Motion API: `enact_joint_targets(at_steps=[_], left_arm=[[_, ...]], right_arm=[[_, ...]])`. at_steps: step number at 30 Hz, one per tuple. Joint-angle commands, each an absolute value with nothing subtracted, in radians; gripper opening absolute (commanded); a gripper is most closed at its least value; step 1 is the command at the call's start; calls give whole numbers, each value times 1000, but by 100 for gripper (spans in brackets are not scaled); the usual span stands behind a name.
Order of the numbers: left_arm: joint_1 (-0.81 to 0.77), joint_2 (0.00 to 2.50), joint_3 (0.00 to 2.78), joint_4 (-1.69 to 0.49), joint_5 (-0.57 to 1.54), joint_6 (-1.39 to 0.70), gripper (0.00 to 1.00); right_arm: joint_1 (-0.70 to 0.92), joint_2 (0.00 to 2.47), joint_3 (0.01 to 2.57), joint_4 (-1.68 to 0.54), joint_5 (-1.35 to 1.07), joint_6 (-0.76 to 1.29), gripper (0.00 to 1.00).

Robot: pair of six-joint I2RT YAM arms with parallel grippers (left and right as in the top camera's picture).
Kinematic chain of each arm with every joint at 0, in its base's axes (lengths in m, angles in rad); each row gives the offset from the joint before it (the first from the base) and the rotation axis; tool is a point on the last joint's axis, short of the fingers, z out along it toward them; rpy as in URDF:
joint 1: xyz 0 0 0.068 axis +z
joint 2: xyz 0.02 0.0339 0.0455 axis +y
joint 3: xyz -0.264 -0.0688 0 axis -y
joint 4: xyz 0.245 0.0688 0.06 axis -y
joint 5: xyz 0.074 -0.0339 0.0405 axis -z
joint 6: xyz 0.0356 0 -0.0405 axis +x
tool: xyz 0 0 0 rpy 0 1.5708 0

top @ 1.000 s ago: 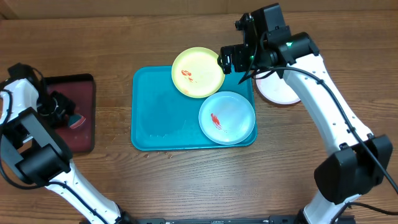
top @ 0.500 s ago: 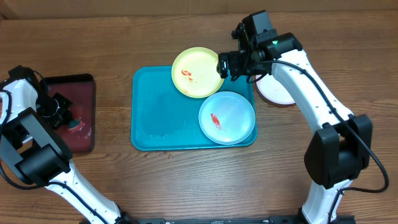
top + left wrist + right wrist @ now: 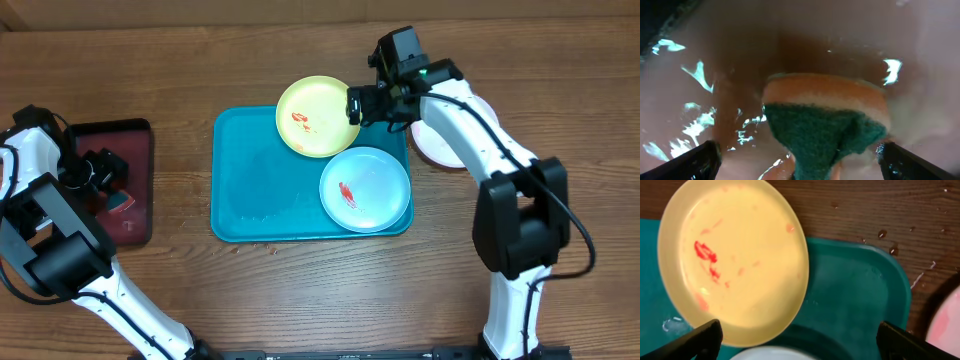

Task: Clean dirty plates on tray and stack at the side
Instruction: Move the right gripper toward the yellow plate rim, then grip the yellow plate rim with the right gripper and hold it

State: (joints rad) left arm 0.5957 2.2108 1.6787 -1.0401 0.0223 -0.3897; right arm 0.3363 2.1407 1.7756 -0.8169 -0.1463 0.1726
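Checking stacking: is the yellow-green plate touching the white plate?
Apart. Right wrist view: tray rim and table lie between yellow-green plate and white plate.

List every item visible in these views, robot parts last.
round yellow-green plastic plate: one, yellow-green with red smears, overhanging the turquoise tray's far edge
round pale mint-blue plastic plate: one, mint-blue with a red smear, turquoise tray's near right corner
round white plastic plate: one, white, on the table right of the turquoise tray
large turquoise rectangular plastic tray: one, turquoise, table middle
small dark maroon tray: one, maroon, table left
sponge: one, green and orange, on the maroon tray
wooden table: one, brown
left tool: one, black, open over the sponge
right tool: one, black, open by the yellow-green plate
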Motion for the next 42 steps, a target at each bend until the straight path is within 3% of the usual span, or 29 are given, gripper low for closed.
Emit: enact_joint_targets(at_steps=[1,7,12,17,25,29,42], left_arm=[[592,2231,1705,-1043,53,-389,100],[588,2231,1705,-1045,53,-389,100],[588,2231,1705,-1047,53,-389,100],[588,2231,1705,-1043,53,-389,100],[588,2231,1705,-1043,53,-389,100],[588,2231,1705,-1042,53,-389,100],[588,2231,1705,-1040,53,-389,100]], right_arm=[[339,2188,1785,-763,-120,187,100],[343,2252,1785,-649,-120,187,75],[344,2295,1785,-598,-106,187,61],[358,2310,1785,-554,-105,186,54],[408,2310,1785,-528,-105,187,13],[437,2310,1785,-538,-105,187,4],[577,2310,1785,-688,-105,266,4]])
